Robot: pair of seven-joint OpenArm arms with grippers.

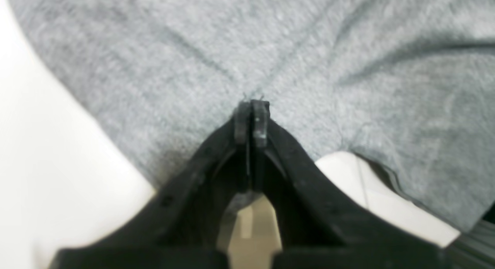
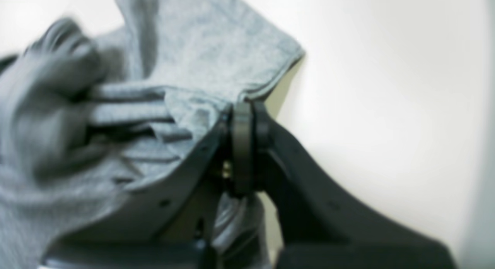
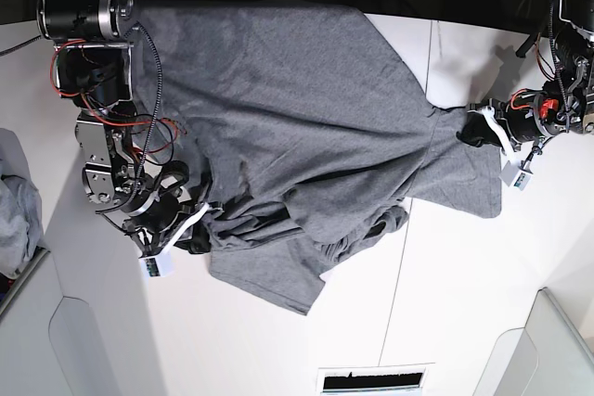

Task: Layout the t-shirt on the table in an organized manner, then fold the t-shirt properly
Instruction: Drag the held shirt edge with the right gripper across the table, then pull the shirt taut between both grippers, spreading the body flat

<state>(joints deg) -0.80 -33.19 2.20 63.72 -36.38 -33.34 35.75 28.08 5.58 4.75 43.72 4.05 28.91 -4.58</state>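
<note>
Charcoal-grey t-shirt [image 3: 297, 127] spread (bunched lower edge) across white table [image 3: 445, 322]

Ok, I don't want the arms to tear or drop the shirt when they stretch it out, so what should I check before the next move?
1. Left gripper closed on the t-shirt: ok, jaws together and pinching cloth at their tips.
2. Right gripper closed on the t-shirt: ok, a hemmed edge sits between its jaws.
3. Cloth between the two grips taut: not ok, it sags in bunched folds near the middle.
4. Shirt lying flat on the table: not ok, layers overlap and one sleeve is tucked under.
5. Shirt fully on the table: not ok, one end hangs past the far edge.
6. Number of layers in each grip: cannot tell.
</note>
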